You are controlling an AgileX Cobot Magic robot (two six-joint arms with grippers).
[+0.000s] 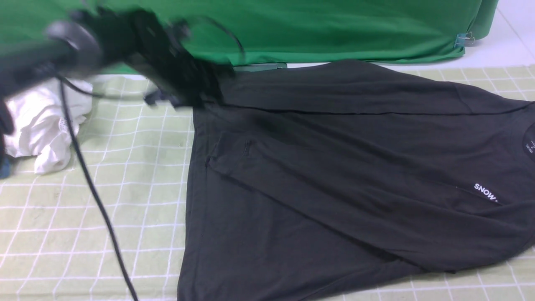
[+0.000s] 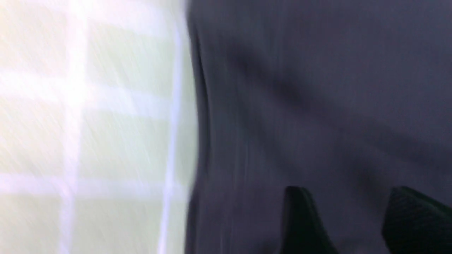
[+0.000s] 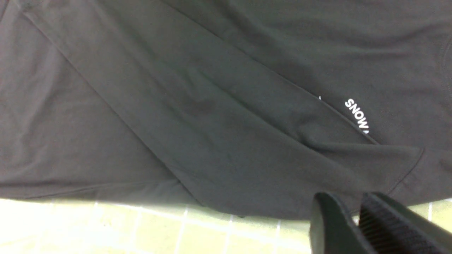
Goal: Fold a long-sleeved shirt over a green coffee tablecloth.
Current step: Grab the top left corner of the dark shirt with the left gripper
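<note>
Black shirt (image 1: 334, 175) (sleeve folded across) on tablecloth (image 1: 104, 188)

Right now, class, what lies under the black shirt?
The green gridded tablecloth shows around the shirt's edges, so the shirt seems spread over it. Whatever else is directly beneath the fabric is covered and cannot be seen.

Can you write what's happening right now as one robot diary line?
left fingers: open | shirt: one sleeve folded across | cloth: under shirt | white print: partly covered
</note>
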